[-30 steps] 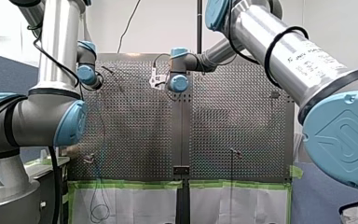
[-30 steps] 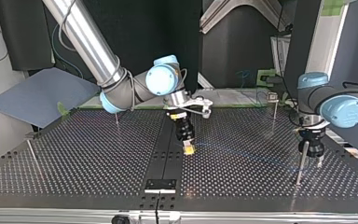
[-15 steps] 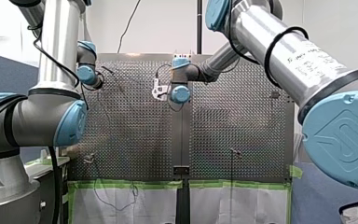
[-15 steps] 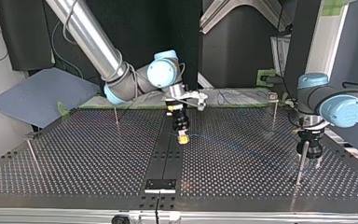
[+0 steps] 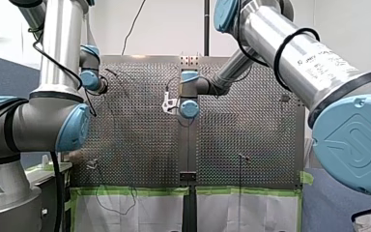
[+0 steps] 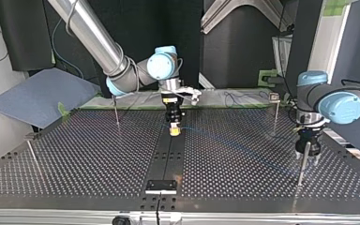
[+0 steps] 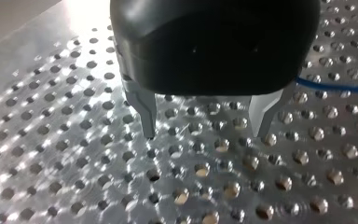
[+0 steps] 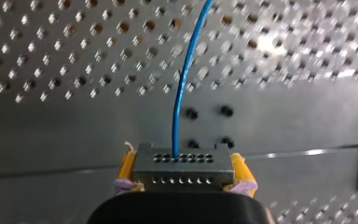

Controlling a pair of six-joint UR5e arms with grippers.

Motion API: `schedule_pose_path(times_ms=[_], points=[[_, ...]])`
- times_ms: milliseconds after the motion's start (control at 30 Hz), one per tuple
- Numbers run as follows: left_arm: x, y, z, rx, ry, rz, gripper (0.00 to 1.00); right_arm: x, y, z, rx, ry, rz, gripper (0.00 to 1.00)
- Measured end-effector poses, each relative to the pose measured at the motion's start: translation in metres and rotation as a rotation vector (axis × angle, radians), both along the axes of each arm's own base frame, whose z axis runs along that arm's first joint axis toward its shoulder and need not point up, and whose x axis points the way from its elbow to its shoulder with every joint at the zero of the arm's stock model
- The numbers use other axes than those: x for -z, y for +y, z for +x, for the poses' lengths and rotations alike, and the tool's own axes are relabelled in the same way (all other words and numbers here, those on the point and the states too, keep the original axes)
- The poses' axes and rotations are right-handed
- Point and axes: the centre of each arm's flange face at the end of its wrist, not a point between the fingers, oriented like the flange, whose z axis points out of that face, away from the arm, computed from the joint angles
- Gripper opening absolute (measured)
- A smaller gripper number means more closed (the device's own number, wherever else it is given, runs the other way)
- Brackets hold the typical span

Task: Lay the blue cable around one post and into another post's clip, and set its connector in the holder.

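My right gripper (image 8: 182, 183) is shut with its yellow pads on a dark grey connector (image 8: 182, 167). The blue cable (image 8: 186, 79) leaves the connector and runs ahead over the perforated table. In the top view my right gripper (image 6: 174, 130) hangs over the dark middle strip, and the blue cable (image 6: 215, 137) trails faintly toward that view's right. My left gripper (image 7: 207, 135) is open just above the plate, nothing between its metal fingers, with the blue cable (image 7: 335, 87) beside it. In the top view my left gripper (image 6: 308, 151) stands right by a thin post (image 6: 302, 166).
The top view shows a post with a clip (image 6: 275, 110) at the back right, and other posts (image 6: 116, 112) (image 6: 33, 157) at the left. A black and white holder (image 6: 161, 186) sits on the middle strip near the front edge. Slack cable (image 5: 118, 203) hangs over the taped table edge.
My right gripper has carried the connector back along the middle strip, away from the holder in the top view. The slack cable at the table edge has shifted. My left gripper has barely moved.
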Motion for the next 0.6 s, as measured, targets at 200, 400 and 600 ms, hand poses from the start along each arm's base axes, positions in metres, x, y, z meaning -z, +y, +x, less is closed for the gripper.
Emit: schedule_pose_path(times_ms=[200, 400, 600], points=[[0.001, 0.006, -0.002, -0.053, 0.015, 0.010, 1.00, 0.024, -0.004, -0.019, 0.052, 0.008, 0.013, 0.18], [0.001, 0.007, -0.003, -0.057, 0.017, 0.017, 1.00, 0.046, -0.009, -0.040, 0.114, 0.007, 0.024, 0.18], [0.001, 0.007, -0.003, -0.054, 0.018, 0.020, 1.00, 0.068, -0.010, -0.059, 0.151, -0.029, 0.043, 0.18]])
